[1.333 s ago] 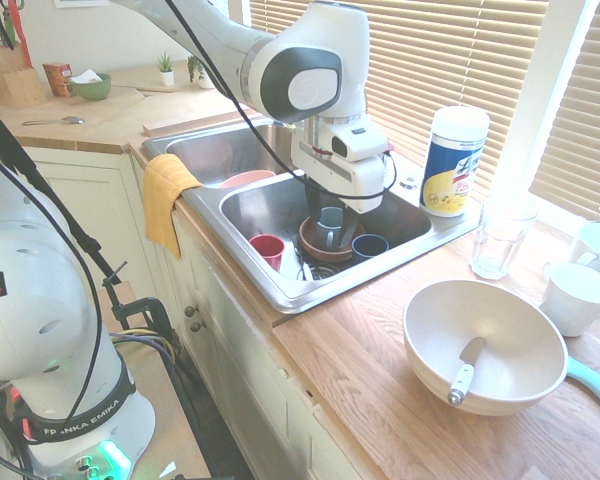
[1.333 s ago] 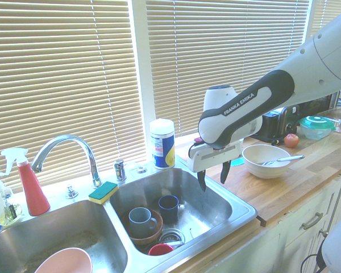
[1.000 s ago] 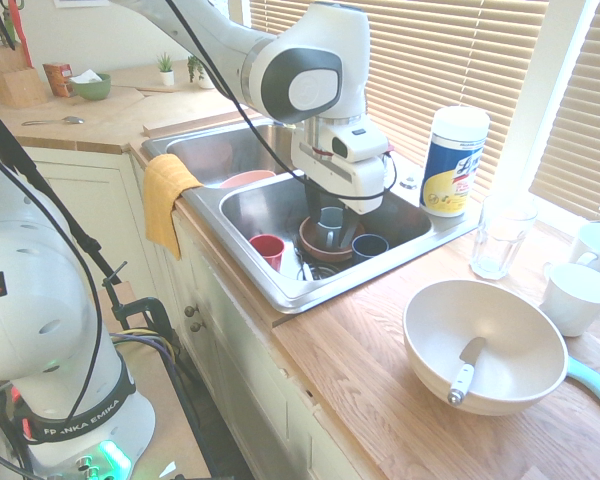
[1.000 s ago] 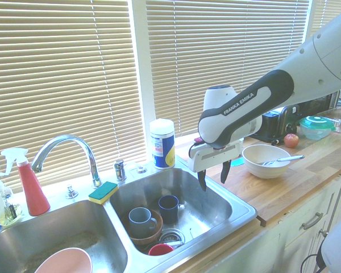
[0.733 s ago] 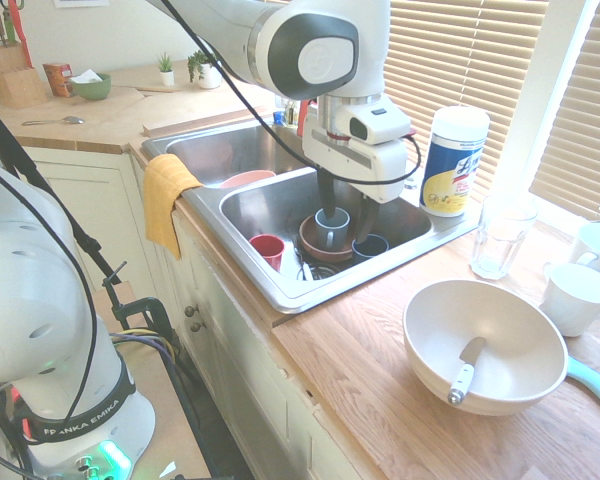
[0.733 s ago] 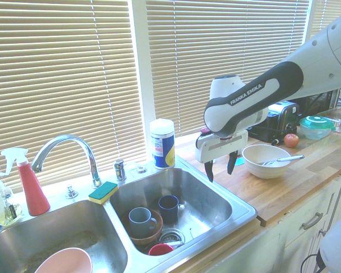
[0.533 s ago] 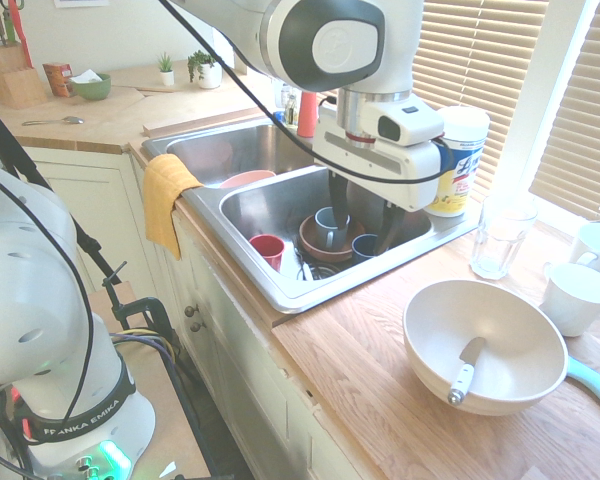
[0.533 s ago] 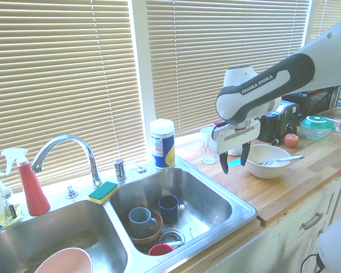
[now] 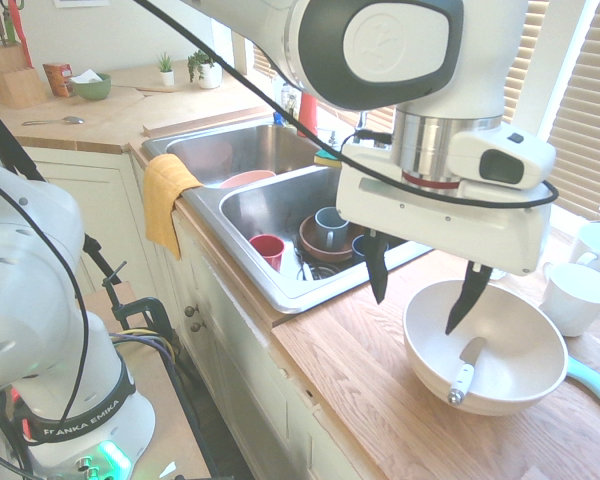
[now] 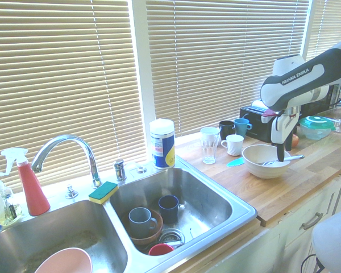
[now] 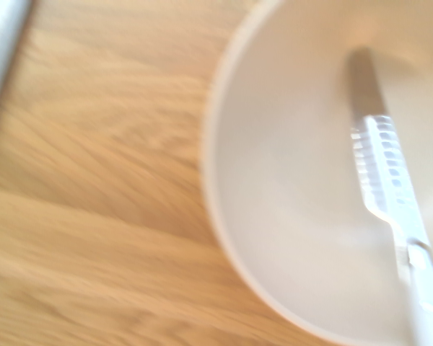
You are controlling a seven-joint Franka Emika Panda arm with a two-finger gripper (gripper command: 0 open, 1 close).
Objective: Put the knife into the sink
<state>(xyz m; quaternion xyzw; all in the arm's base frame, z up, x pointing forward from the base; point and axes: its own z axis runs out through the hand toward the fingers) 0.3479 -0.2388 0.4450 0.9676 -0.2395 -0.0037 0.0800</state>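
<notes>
The sink [image 9: 280,215] is seen well to one side of the gripper [image 9: 420,295], set into the wooden counter [image 9: 380,400], with mugs and a red cup gathered in the basin nearer the gripper. The cream bowl [image 9: 430,345] stands on the counter beyond the gripper, towards the window, its near rim seen below the gap between the two dark fingers [image 9: 377,272]. The gripper is pointed nearly straight down, short of the bowl; its jaws are spread wide and nothing is held between them. The knife [image 9: 464,372] is found inside the bowl, below and slightly beyond the gripper, its white handle propped on the rim and its blade sloping down into the bowl. In the wrist view the serrated blade [image 11: 379,162] is shown blurred against the bowl's pale inside.
</notes>
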